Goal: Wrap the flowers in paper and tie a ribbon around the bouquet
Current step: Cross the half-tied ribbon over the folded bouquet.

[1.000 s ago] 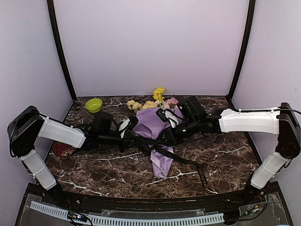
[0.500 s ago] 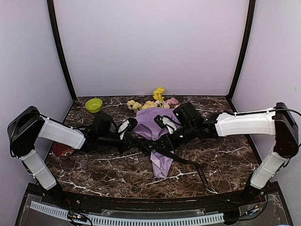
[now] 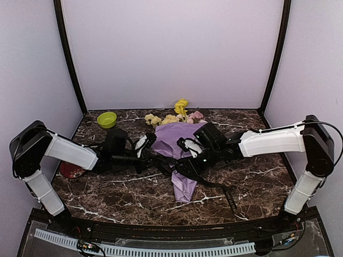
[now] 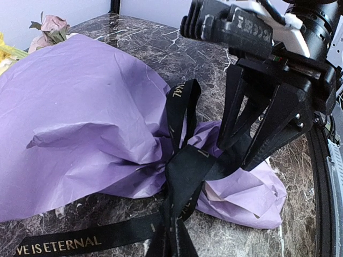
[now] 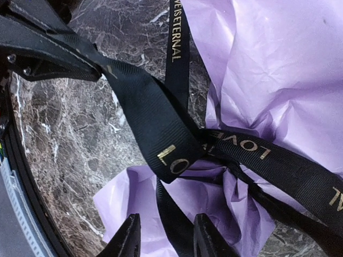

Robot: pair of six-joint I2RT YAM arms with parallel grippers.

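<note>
Here, ribbon (image 4: 185,171) crossed over bouquet (image 4: 80,107) neck

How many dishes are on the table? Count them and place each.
2. A green bowl at the back left; a dark red dish at the left edge, partly under the left arm. More may be hidden.

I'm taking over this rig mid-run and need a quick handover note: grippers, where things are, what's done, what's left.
Left gripper: shut on the ribbon, holding one strand.
Right gripper: open, fingers straddling another ribbon strand just past the crossing.
Bouquet: lying on the table, flowers toward the far wall.
Done: flowers wrapped in the paper; ribbon crossed over the pinched neck.
Left: probably close on the free strand, pull tight and finish the tie; no finished knot is visible.
</note>
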